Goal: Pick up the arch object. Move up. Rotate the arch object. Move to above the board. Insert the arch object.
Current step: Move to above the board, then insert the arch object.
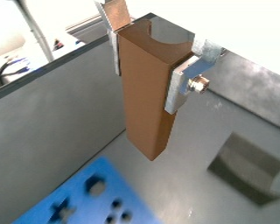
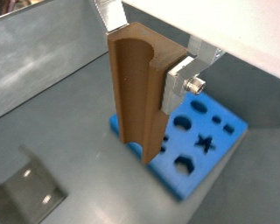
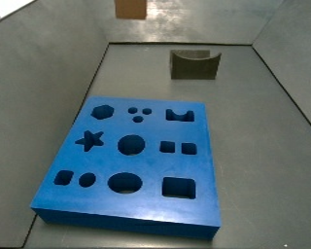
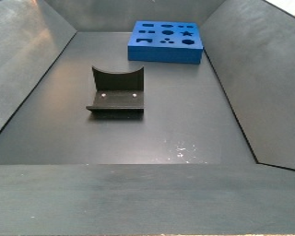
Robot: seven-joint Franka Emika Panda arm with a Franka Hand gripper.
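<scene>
1. Orange-brown tall wooden arch block (image 1: 149, 92) hangs upright above the grey counter (image 4: 150, 134), clamped in the tool (image 2: 149, 52).
2. Bright-blue holed board (image 3: 132, 160) lies below, unmarked.

the tall, narrow orange-brown wooden arch object (image 3: 131, 8) is cut off by the upper edge in a side view, so only its lower end shows there, and the two-finger silver gripper (image 1: 154, 52) holding it is out of that frame entirely (it appears in neither side view). in both wrist views the block hides the inner faces of the silver plate fingers (image 2: 181, 80), so their dark pads cannot be seen. the large bright-blue rectangular board with dark cut-out holes (image 1: 73, 198) is cropped by the frame edge in a wrist view, and the block covers one of its corners in a wrist view (image 2: 201, 140). the squat dark grey block with a u-shaped notch (image 2: 25, 194) is partly cut off too.
</scene>
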